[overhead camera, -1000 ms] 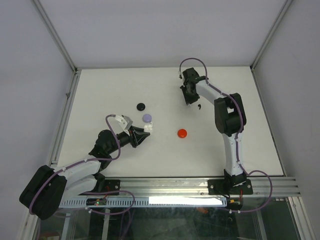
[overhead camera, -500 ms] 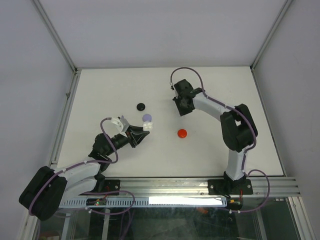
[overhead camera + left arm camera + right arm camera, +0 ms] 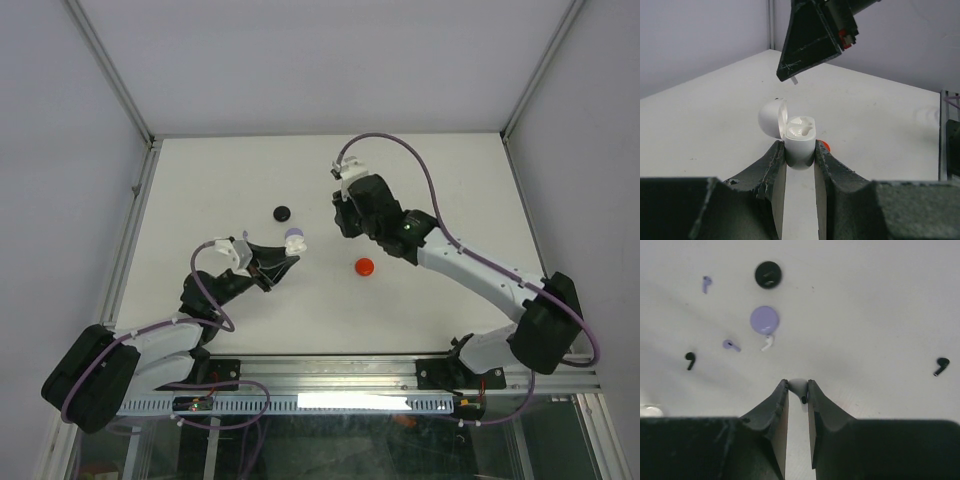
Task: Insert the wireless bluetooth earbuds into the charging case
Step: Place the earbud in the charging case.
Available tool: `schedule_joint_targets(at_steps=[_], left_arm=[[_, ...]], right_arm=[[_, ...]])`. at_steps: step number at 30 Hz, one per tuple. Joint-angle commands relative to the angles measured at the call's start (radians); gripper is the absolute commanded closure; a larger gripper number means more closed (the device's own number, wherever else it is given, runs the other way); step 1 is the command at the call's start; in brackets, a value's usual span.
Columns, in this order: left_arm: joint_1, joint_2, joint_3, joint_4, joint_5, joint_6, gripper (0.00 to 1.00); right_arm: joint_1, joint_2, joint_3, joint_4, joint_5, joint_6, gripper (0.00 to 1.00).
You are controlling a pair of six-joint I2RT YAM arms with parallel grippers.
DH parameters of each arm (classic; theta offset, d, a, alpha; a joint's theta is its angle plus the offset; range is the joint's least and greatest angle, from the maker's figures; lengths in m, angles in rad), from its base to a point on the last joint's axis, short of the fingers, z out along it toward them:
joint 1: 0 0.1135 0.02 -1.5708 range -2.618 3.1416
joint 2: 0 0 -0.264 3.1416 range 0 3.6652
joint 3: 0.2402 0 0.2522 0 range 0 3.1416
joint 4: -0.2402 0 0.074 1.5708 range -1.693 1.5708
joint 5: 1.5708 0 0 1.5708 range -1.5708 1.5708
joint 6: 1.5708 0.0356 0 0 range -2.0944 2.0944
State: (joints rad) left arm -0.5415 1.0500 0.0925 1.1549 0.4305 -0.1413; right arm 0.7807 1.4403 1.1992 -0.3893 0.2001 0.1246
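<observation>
**Entry: charging case (image 3: 801, 134).** White, with the lid (image 3: 774, 117) hinged back and both sockets vacant and facing up. The left gripper (image 3: 800, 150) is clamped on the case's lower body and holds it upright off the table (image 3: 450, 180), apparently to present the mouth to the other arm. A white earbud (image 3: 799, 386) is pinched in the closed fingers of the right gripper (image 3: 798, 391). It hangs above the case, slightly to the lid side and apart from it, with its stem poking down out of the fingertips, probably so it can go stem-first into a socket. Loose stock on the table beyond the case:
- a second white earbud (image 3: 767, 342), just beside a purple disc (image 3: 764, 320)
- two purple earbuds (image 3: 730, 345)
- two black earbuds (image 3: 689, 360)
- a black disc (image 3: 768, 274)
- a red disc (image 3: 364, 266), nearest behind the case
</observation>
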Motion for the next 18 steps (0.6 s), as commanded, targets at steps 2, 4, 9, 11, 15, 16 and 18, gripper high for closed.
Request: schedule_joint_targets(at_steps=[2,4,9,11,15,16,18], left_arm=[[0.006,0.0,-0.01,0.154,0.028,0.079,1.0],[0.006,0.008,-0.011,0.18,0.03,0.095,1.0],[0.007,0.037,-0.022,0.291,0.055,0.142,1.0],[0.006,0.053,-0.021,0.314,0.072,0.163,1.0],[0.006,0.081,-0.013,0.355,0.106,0.186,1.0],[0.006,0.088,-0.011,0.363,0.115,0.189,1.0],[0.006,0.099,-0.009,0.382,0.136,0.191,1.0]], right_arm=[[0.1,-0.153,-0.095,0.218,0.009,0.052,0.81],[0.13,-0.19,-0.124,0.265,-0.013,0.053,0.81],[0.202,-0.28,-0.187,0.364,-0.026,0.051,0.81],[0.221,-0.315,-0.219,0.415,-0.054,0.05,0.81],[0.254,-0.369,-0.287,0.528,-0.122,0.034,0.81],[0.261,-0.373,-0.299,0.56,-0.138,0.026,0.81],[0.272,-0.378,-0.322,0.606,-0.171,0.01,0.81]])
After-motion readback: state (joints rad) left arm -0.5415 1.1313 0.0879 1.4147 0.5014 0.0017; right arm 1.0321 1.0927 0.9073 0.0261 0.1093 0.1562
